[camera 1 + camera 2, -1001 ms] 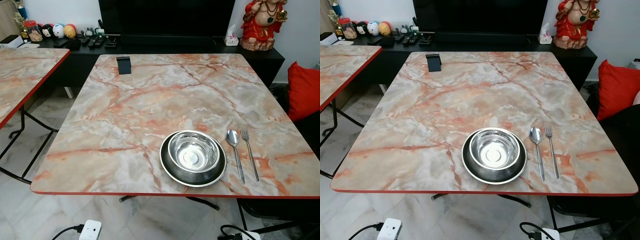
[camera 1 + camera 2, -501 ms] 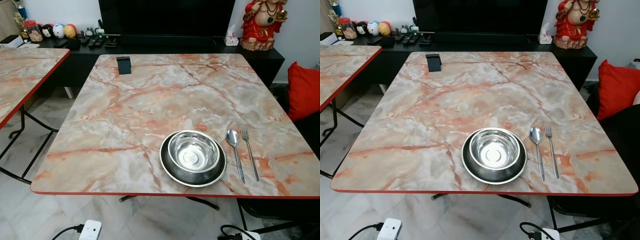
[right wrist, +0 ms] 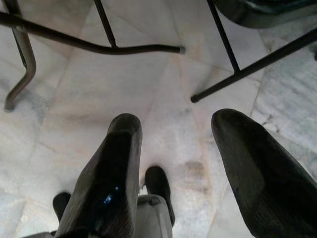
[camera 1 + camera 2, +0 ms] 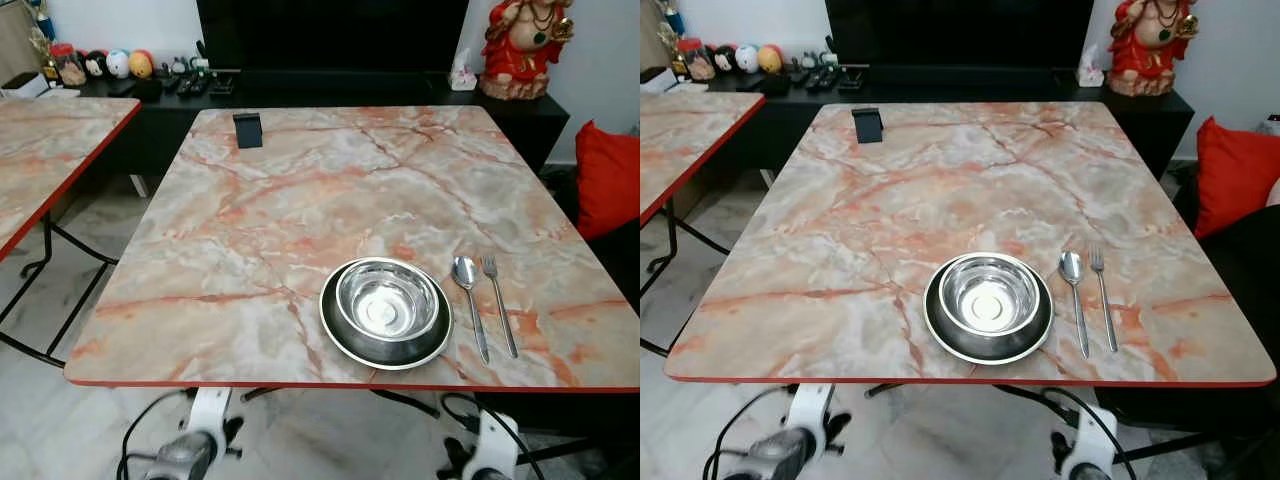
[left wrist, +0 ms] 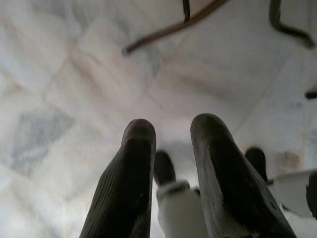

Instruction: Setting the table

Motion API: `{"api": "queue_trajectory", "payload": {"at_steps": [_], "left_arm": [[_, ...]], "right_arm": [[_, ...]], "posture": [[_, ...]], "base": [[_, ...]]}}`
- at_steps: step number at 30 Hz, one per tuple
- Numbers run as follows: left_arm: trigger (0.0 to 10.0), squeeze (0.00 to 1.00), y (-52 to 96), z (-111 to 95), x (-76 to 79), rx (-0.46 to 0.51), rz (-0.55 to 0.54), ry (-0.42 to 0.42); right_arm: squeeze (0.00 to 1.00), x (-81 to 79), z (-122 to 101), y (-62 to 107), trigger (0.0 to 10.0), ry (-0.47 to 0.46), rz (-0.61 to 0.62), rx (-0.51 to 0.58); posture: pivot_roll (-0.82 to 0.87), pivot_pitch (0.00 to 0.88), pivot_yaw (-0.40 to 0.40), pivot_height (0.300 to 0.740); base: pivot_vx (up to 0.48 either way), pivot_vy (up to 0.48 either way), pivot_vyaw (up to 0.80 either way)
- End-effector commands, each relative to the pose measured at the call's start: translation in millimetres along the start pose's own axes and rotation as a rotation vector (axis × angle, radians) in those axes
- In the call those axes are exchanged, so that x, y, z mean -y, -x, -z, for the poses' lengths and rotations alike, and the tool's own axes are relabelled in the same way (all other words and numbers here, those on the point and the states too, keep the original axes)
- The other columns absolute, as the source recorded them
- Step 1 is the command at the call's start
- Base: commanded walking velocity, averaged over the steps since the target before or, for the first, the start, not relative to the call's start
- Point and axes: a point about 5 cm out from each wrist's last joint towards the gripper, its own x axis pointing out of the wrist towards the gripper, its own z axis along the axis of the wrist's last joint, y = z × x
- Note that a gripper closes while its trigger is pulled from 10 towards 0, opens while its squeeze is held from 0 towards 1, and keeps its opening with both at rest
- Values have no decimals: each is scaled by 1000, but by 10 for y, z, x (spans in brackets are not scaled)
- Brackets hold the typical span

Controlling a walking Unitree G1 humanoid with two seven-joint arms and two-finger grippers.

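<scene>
A steel bowl is sitting in a dark plate near the marble table's front edge, spoon and fork lying just right. Below, the left gripper and right gripper are hanging over the floor, fingers apart.

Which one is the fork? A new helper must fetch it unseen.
On the marbled table, near the middle of its front edge, a steel bowl sits on a dark plate. Right of them lie two utensils: the fork is the outer, pronged one, beside the round-headed spoon.
</scene>
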Motion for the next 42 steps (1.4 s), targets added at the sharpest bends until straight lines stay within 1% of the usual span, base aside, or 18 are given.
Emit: {"api": "queue_trajectory", "payload": {"at_steps": [1,6,8,10,13,14,15,17,22,26,28,30,31,32,36,38,40,42], "left_arm": [[10000,0,-4,-38,-22,3,-11,11],[10000,0,-7,-57,-35,7,-29,28],[10000,0,4,-26,-78,7,-62,86],[10000,0,12,-4,-105,6,-78,109],[10000,0,55,105,-220,-8,-125,150],[10000,0,55,105,-220,-8,-125,150],[10000,0,83,180,-280,-19,-147,170],[10000,0,123,293,-341,-43,-169,184],[10000,0,197,499,-411,-94,-183,174],[10000,0,228,561,-445,-101,-183,163],[10000,0,251,615,-460,-114,-171,147],[10000,0,255,627,-455,-122,-153,114],[10000,0,250,625,-439,-125,-137,115],[10000,0,250,628,-434,-125,-131,122],[10000,0,246,624,-424,-128,-126,94],[10000,0,251,599,-468,-122,-131,81],[10000,0,268,591,-530,-118,-142,100],[10000,0,286,598,-581,-122,-148,99]], "right_arm": [[0,-53,-48,-15,10000,-13,-6,4],[0,-41,-84,-21,10000,-12,-4,6],[0,38,-65,-12,10000,-3,8,-2],[0,67,-48,-6,10000,9,10,-8],[0,135,50,19,10000,25,16,-36],[0,135,50,19,10000,25,16,-36],[0,161,121,36,10000,36,23,-56],[0,191,210,60,10000,45,31,-79],[0,265,385,118,10000,19,50,-111],[0,261,457,139,10000,17,48,-125],[0,244,496,149,10000,16,50,-133],[0,248,525,159,10000,-7,67,-133],[0,263,526,162,10000,-50,83,-127],[0,267,529,164,10000,-61,85,-125],[0,286,537,170,10000,-66,92,-125],[0,292,564,177,10000,-76,107,-137],[0,278,568,176,10000,-67,107,-139],[0,276,608,192,10000,-71,102,-138]], "posture": [[-21,0,-14,740],[-13,0,-32,740],[-1,0,-43,740],[4,0,-44,740],[11,0,-45,740],[11,0,-45,740],[4,0,-41,740],[-11,0,-38,740],[-31,0,-25,740],[-31,0,-17,740],[-52,0,8,740],[-54,0,18,740],[-49,0,25,740],[-45,0,30,740],[-22,0,27,740],[-13,0,19,740],[-23,0,21,740],[-32,0,21,740]], "base": [[0,0,0],[0,0,0],[0,0,0],[0,0,0],[0,0,0],[0,0,0],[0,0,0],[0,0,0],[0,0,0],[0,0,0],[0,0,0],[0,0,0],[0,0,0],[0,0,0],[0,0,0],[0,0,0],[0,0,0],[0,0,0]]}}
